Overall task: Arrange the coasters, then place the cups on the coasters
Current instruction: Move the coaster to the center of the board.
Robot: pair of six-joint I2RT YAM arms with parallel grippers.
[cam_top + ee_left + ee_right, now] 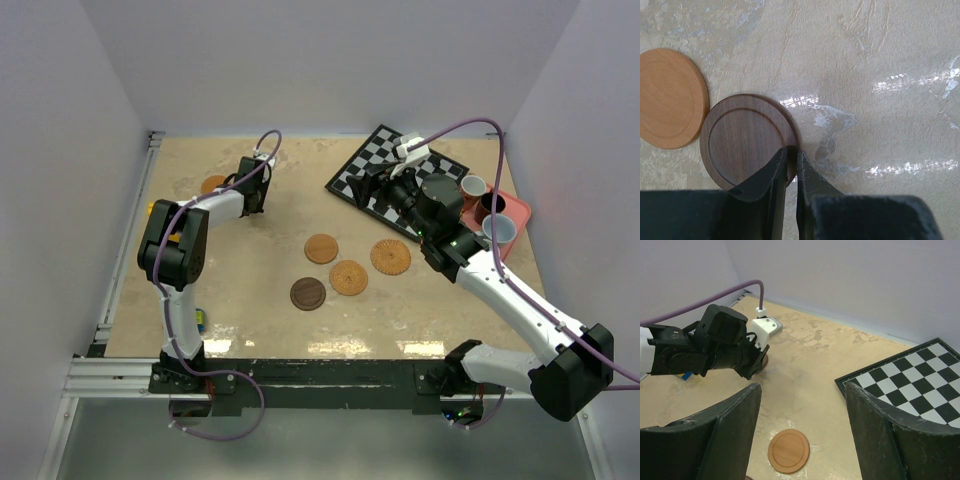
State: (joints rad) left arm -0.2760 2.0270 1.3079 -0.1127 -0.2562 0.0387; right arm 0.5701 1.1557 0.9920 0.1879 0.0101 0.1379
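My left gripper (791,151) is shut on the near edge of a dark brown coaster (745,140) lying at the far left of the table. A plain light orange coaster (669,98) lies beside it, touching it, and shows as the light orange coaster (212,185) from above. Mid-table lie a plain tan coaster (321,248), two patterned coasters (348,277) (390,257) and another dark brown coaster (307,293). Three cups, grey-white (472,186), black (492,204) and pale blue (500,228), stand in the pink tray (518,208). My right gripper (804,388) hangs open above the chessboard, holding nothing.
A chessboard (375,160) lies at the back right under my right wrist, with the chessboard (910,380) edge close to the right finger. A small blue object (200,320) sits by the left arm's base. White walls close in the table on three sides.
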